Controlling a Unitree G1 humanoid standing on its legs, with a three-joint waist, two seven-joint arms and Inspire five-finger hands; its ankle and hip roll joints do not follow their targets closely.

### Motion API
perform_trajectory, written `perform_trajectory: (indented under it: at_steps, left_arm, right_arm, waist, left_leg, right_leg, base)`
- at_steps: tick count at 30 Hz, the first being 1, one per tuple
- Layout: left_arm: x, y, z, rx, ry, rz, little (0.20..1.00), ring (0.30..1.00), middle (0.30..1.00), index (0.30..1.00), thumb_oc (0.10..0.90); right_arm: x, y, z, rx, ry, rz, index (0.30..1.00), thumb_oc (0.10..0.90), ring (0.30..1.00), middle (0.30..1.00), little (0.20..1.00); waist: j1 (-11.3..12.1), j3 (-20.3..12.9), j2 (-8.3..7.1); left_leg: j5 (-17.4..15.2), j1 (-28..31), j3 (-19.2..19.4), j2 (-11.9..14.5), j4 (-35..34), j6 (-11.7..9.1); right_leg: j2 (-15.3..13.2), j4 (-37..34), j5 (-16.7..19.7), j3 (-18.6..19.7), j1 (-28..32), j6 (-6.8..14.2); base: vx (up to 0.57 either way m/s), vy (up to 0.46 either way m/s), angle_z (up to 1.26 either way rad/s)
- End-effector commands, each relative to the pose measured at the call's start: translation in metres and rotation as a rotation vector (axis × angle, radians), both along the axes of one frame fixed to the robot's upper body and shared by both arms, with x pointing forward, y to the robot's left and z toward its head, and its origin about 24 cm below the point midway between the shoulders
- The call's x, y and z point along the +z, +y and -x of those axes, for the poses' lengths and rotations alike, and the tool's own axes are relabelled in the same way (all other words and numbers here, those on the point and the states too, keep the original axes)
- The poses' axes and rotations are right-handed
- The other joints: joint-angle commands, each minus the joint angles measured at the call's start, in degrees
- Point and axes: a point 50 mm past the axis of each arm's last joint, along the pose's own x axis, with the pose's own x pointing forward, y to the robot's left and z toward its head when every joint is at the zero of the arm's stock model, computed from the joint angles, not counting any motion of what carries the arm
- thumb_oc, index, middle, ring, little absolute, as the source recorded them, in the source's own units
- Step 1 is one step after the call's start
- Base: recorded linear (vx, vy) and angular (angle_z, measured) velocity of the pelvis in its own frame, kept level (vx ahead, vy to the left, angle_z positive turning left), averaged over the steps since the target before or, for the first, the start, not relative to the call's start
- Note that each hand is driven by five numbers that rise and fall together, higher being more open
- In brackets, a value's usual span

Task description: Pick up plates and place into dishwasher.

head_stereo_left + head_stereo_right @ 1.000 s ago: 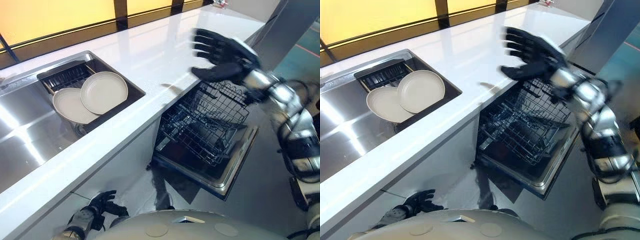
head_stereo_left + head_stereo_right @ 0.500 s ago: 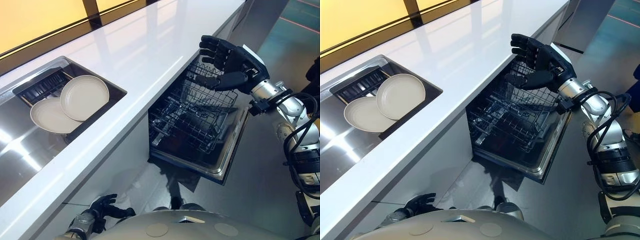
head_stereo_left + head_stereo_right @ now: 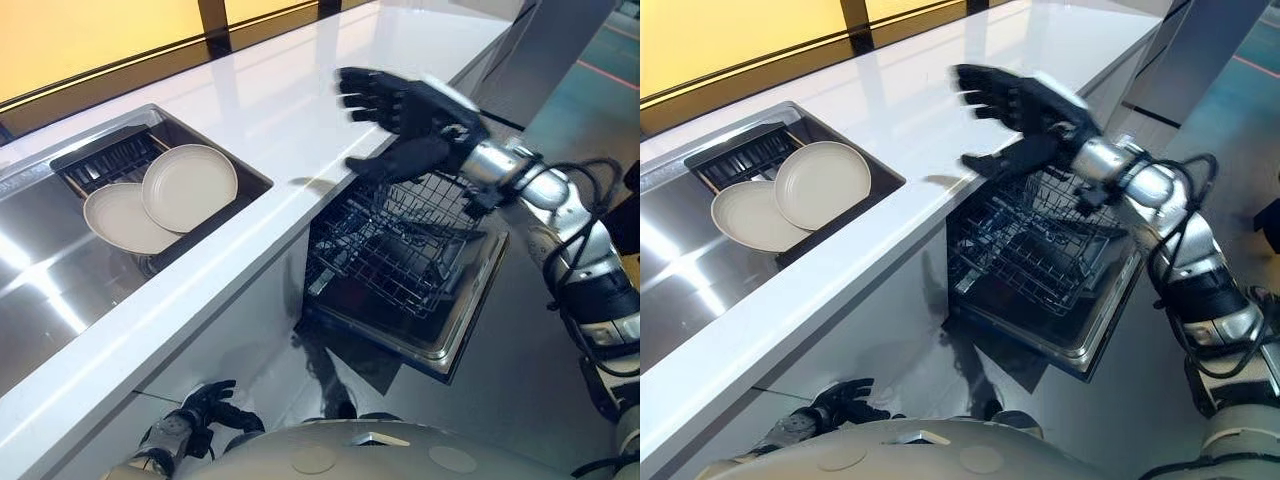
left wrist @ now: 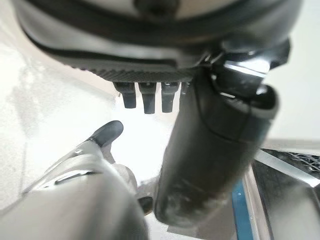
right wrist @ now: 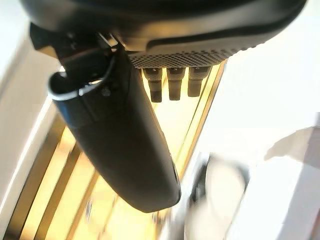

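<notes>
Right hand (image 3: 420, 115), spread wide and empty, hovers over the worktop (image 3: 300, 90) above the open dishwasher (image 3: 400, 250); next it likely must reach the plates (image 3: 190, 187) in the sink (image 3: 40, 290).

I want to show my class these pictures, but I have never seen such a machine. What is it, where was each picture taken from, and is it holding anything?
It is a humanoid robot with two arms. Two pictures come from cameras in its head, looking down; two come from cameras on its wrists, close behind each hand. Its right robot hand hovers open and empty above the edge of the white counter, over the open dishwasher. Two plates lie in the sink. The left robot hand hangs low.
</notes>
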Motion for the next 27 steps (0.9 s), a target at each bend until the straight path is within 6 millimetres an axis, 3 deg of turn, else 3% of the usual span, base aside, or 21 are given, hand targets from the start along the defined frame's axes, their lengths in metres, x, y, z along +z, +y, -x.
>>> perform_trajectory:
  at_steps: [1,9,25,27]
  left_arm:
    - [0.004,0.013,0.000,-0.042,-0.017,-0.046,0.900,0.900,0.900,0.900,0.800]
    - [0.007,0.012,-0.012,-0.004,-0.052,-0.029,0.900,0.900,0.900,0.900,0.800]
    - [0.004,0.011,-0.004,0.014,-0.037,-0.044,0.900,0.900,0.900,0.900,0.800]
    - [0.005,0.007,-0.013,0.013,-0.063,-0.037,0.900,0.900,0.900,0.900,0.800]
  right_arm:
    - [0.026,-0.043,0.011,-0.167,-0.214,-0.131,0.900,0.800,0.900,0.900,0.900]
    - [0.037,-0.017,0.012,-0.010,-0.237,-0.102,0.900,0.800,0.900,0.900,0.900]
    - [0.048,-0.008,0.002,-0.005,-0.273,-0.072,0.900,0.800,0.900,0.900,0.900]
    - [0.054,0.008,-0.004,0.066,-0.307,-0.030,0.900,0.800,0.900,0.900,0.900]
  waist:
    - [-1.77,-1.45,3.35]
    - [-2.88,-1.75,3.62]
    - [-0.77,-1.84,3.38]
    - [0.42,-1.43,3.12]
  left_leg:
    - [-6.51,1.09,4.14,-2.18,1.86,2.48]
    - [-7.49,1.46,4.74,-2.71,2.62,2.94]
    - [-6.94,1.15,3.43,-2.74,2.22,2.44]
    - [-6.93,0.96,3.10,-2.60,2.56,2.27]
  right_leg:
    - [2.89,7.65,-4.58,0.99,-4.20,2.57]
    - [2.61,8.08,-4.94,0.49,-4.49,2.81]
    - [2.81,7.83,-5.46,-1.16,-3.71,2.33]
    - [2.59,7.87,-5.54,-1.84,-3.41,2.30]
  base:
    - [-0.03,-0.001,-0.16]
    - [0.00,0.011,-0.25]
    - [0.02,0.007,0.02]
    - [0.02,0.019,0.08]
